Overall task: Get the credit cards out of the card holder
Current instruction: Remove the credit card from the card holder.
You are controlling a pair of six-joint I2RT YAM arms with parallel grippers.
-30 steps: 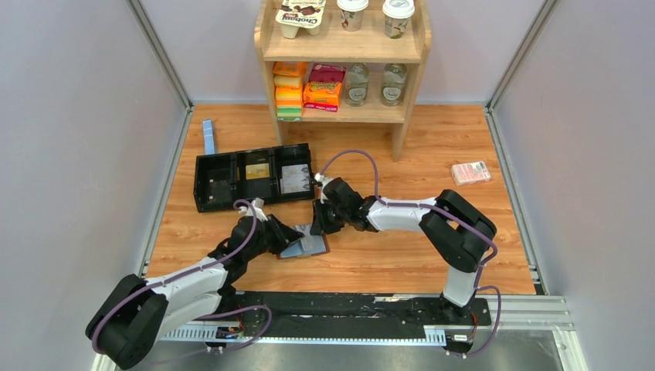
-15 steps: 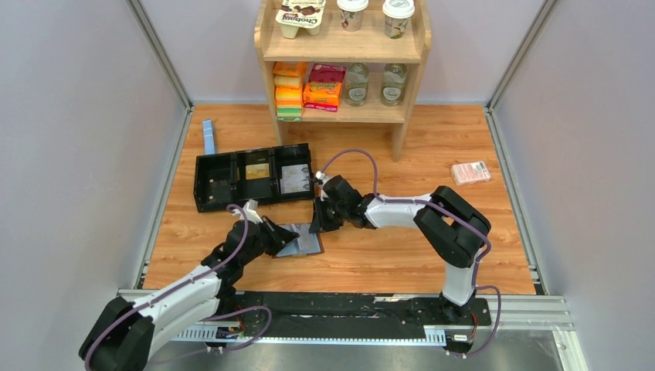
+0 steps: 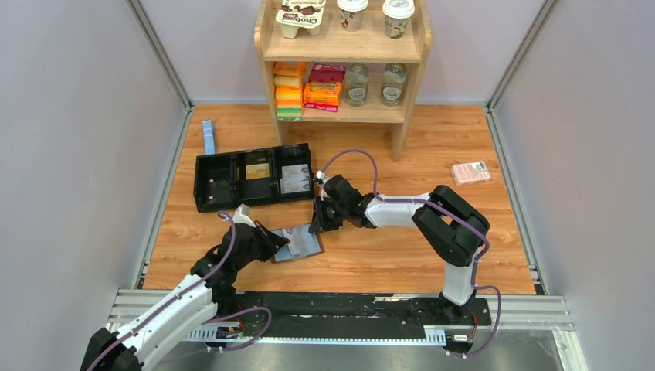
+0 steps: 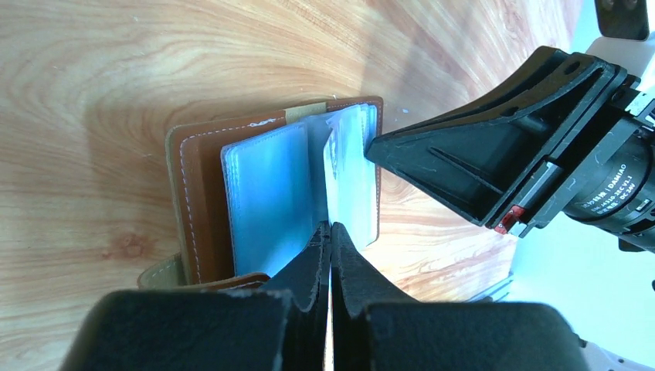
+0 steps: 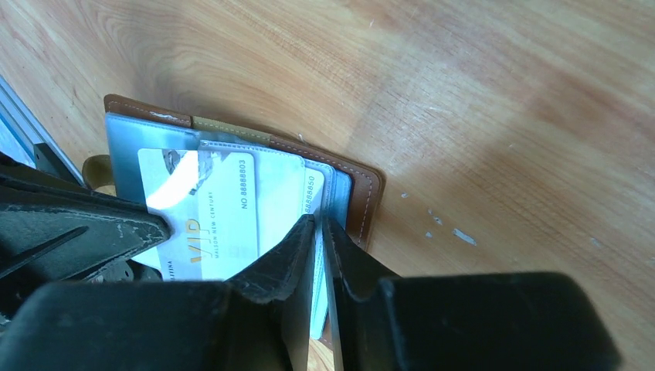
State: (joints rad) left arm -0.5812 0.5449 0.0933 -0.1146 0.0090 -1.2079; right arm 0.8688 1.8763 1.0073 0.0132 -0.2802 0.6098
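Brown leather bi-fold card holder [image 3: 303, 241] lay open, flat on the wooden tabletop [image 3: 402, 247], near the front edge, between the two arms. Grey-blue clear sleeves faced up.

Left gripper [image 3: 276, 243] came in from the holder's near-left side. Left wrist view: fingers pressed together, pinching one thin sleeve leaf at the holder's edge, and that leaf stood up off the stack. Left of it the other leaves lay flat against the brown cover [image 4: 197, 201].

Right gripper [image 3: 317, 226] was at the holder's far-right edge. Right wrist view: jaws nearly closed, only a sliver between them, clamped on the edge of a sleeve leaf. Couldn't tell whether a card was in that pinch or just plastic.

Credit cards were not out yet. A pale silvery card marked VIP [image 5: 220, 220] sat in a sleeve, partly hidden by the left finger. A second pale card [image 5: 313, 193] peeked from the sleeve just beside the right fingertips [image 5: 305, 232].

Long black compartmented tray [image 3: 235, 179] sat behind the holder, apart from it. Narrow blue strip [image 3: 208, 137] was at far left, pink-red packet [image 3: 470, 172] far right, wooden shelf [image 3: 402, 131] at the back.
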